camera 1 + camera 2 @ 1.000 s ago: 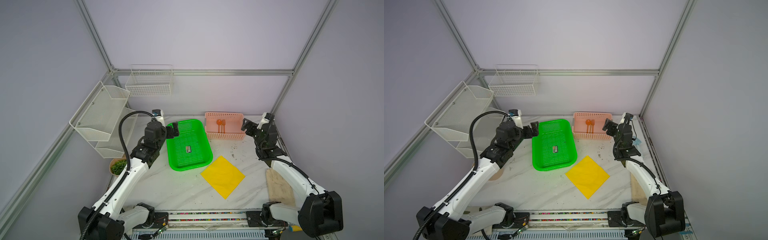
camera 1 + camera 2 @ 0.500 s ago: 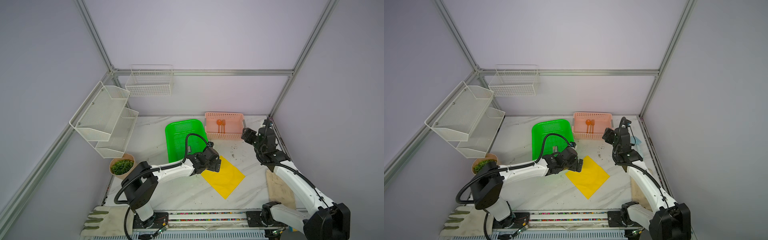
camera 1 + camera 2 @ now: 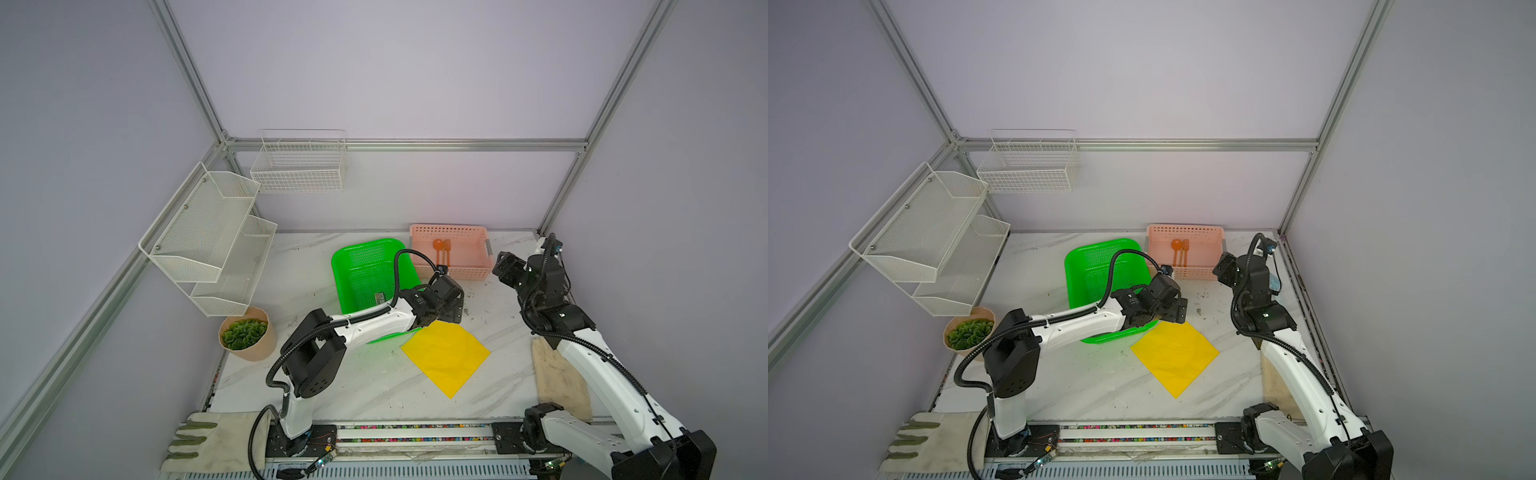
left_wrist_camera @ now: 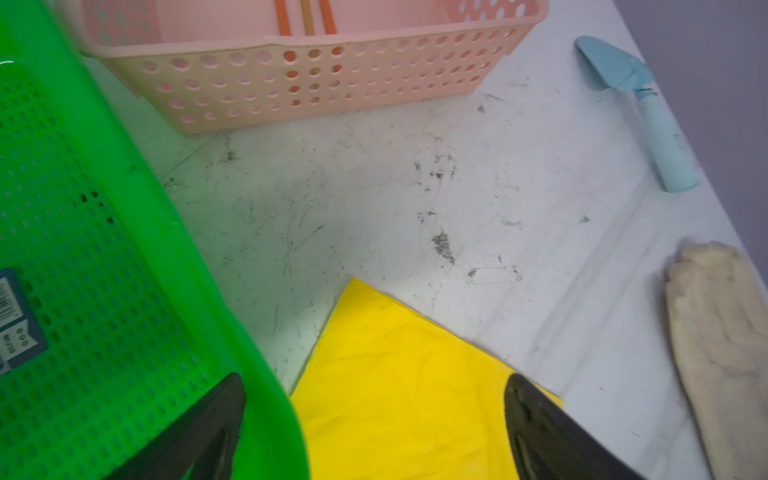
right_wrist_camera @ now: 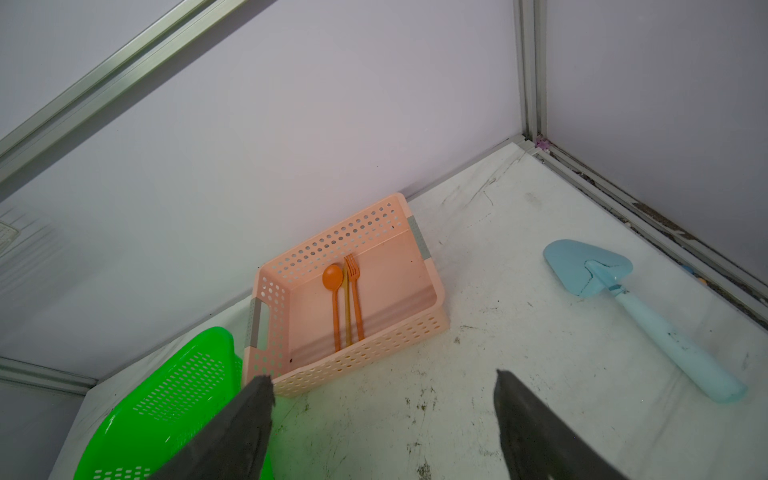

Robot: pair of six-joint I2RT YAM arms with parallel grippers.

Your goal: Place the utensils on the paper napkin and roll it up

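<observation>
Both claws gape wide, nothing held: left gripper (image 4: 374,379) near far corner of paper napkin (image 3: 446,357) beside green basket (image 4: 104,291), right gripper (image 5: 382,376) facing pink basket (image 5: 361,358), where spoon (image 5: 332,277) + fork (image 5: 354,291) lie side by side. Napkin flat on tabletop (image 3: 374,386), marble-look, scuffed w/ dark marks; lilac walls (image 3: 415,83), alu frame (image 3: 415,144)
</observation>
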